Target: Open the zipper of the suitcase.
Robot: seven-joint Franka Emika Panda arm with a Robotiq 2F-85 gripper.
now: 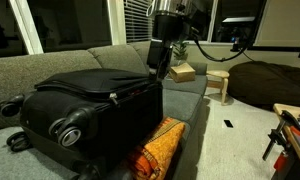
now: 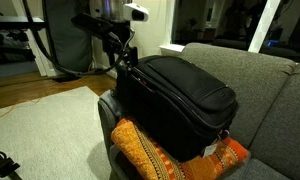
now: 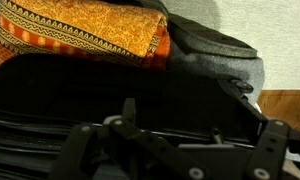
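Note:
The black soft-sided suitcase point(image 1: 95, 100) lies flat on the grey sofa, wheels point(image 1: 68, 127) towards the front; it also shows in the other exterior view point(image 2: 185, 95) and the wrist view point(image 3: 90, 85). My gripper point(image 1: 158, 66) points down at the suitcase's far corner, close to its edge seam, as the other exterior view point(image 2: 123, 63) also shows. In the wrist view its fingers point(image 3: 190, 125) stand apart over the dark fabric. A thin light line of the zipper point(image 3: 180, 132) runs between them, with a small upright tab-like piece point(image 3: 215, 131). I cannot tell whether a finger touches it.
An orange patterned cloth lies partly under the suitcase. The grey sofa point(image 1: 50, 65) point(image 2: 260, 70) backs the suitcase. A small wooden stool point(image 1: 219, 85) and a dark beanbag point(image 1: 265, 80) stand on the floor beyond.

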